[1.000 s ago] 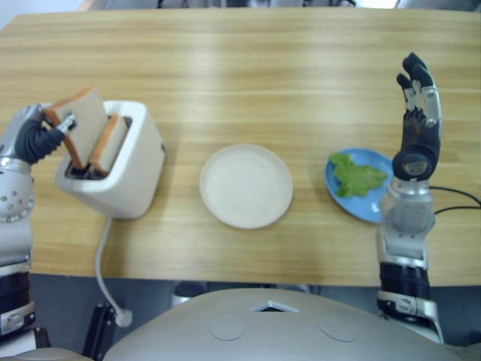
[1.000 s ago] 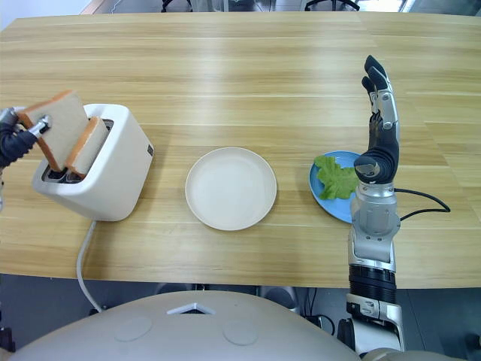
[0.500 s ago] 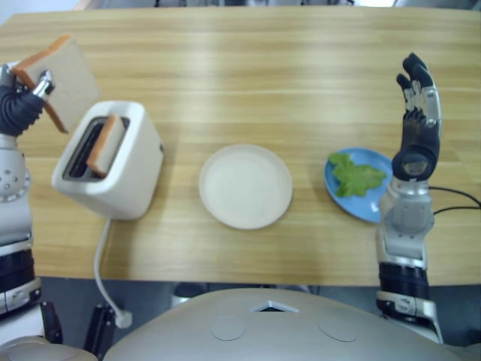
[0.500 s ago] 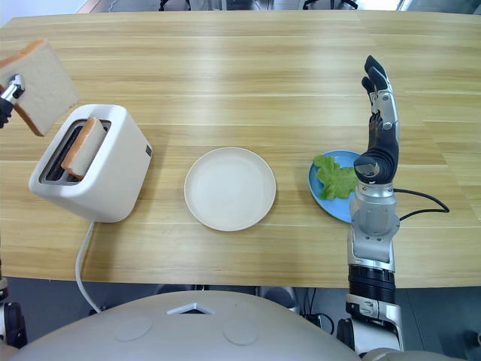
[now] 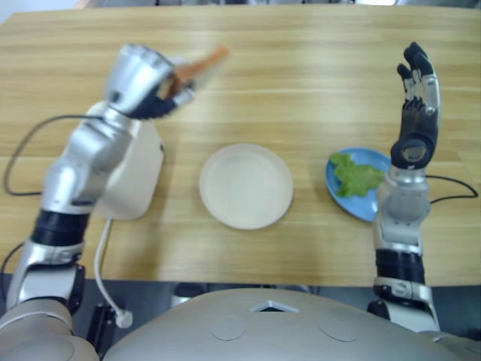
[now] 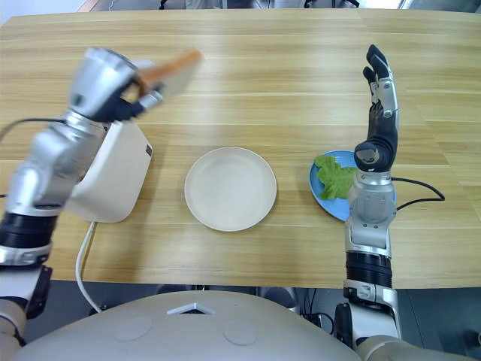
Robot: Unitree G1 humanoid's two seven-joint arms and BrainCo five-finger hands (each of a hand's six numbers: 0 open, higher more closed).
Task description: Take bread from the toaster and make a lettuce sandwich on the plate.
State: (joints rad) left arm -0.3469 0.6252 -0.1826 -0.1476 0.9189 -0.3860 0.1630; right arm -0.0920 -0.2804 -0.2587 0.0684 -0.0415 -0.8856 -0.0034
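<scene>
1. The left hand (image 5: 146,83) is gripping a slice of bread (image 5: 201,63) with its fingers curled around the lower end. It is holding the slice in the air over the counter (image 5: 301,68), beyond the toaster (image 5: 143,177).
2. The bread is showing edge-on and tilted, with its outline blurred.
3. The toaster is sitting at the counter's left side, and the left arm is covering most of it.
4. The white plate (image 5: 246,188) is lying mid-counter, between the toaster and the blue plate (image 5: 353,207).
5. The lettuce (image 5: 357,178) is resting on the blue plate.
6. The right hand (image 5: 415,105) is standing upright just beside the blue plate — fingers stretched out, holding nothing.
</scene>
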